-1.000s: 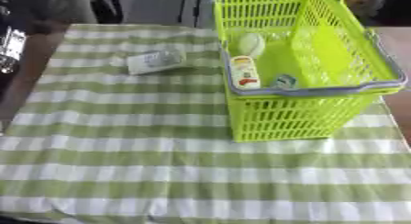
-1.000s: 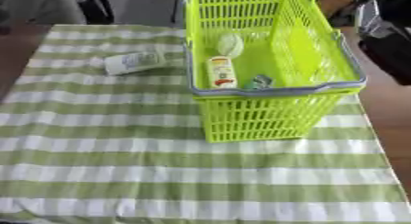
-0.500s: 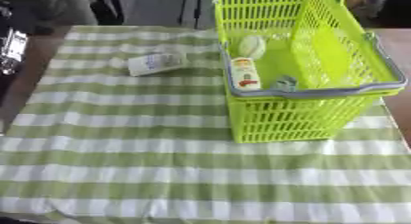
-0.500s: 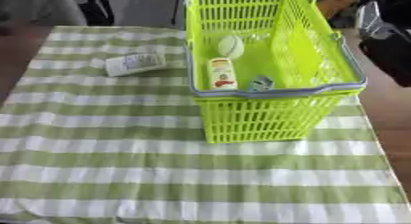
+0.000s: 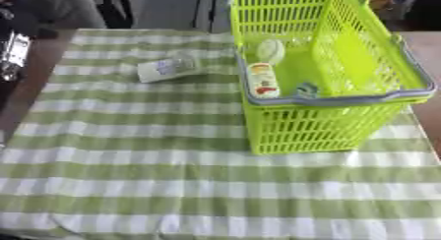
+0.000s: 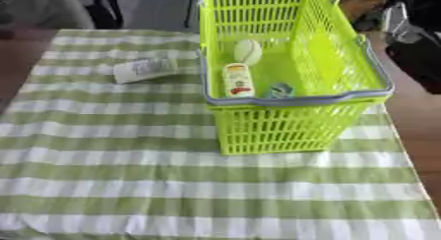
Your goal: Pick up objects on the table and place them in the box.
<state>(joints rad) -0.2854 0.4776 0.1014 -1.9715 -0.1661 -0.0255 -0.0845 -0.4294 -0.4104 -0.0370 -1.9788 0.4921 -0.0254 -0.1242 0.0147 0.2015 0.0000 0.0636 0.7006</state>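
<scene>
A clear bottle with a white label (image 5: 168,68) lies on its side on the green checked cloth, just left of the lime-green basket (image 6: 344,67). Inside the basket lie a white round thing (image 6: 247,51), a small bottle with a red and white label (image 6: 237,80) and a little blue-grey item (image 6: 279,90). A black and silver part of my left arm or hand (image 5: 12,48) shows at the left edge, well apart from the bottle. At the upper right, beside the basket, a black and silver part of my right arm or hand (image 6: 401,28) shows.
The basket's grey handle (image 6: 297,101) lies folded along its front rim. Bare brown table (image 6: 413,135) runs beyond the cloth's right edge. Dark chairs and legs stand past the far edge. The cloth in front of the basket is wide and flat.
</scene>
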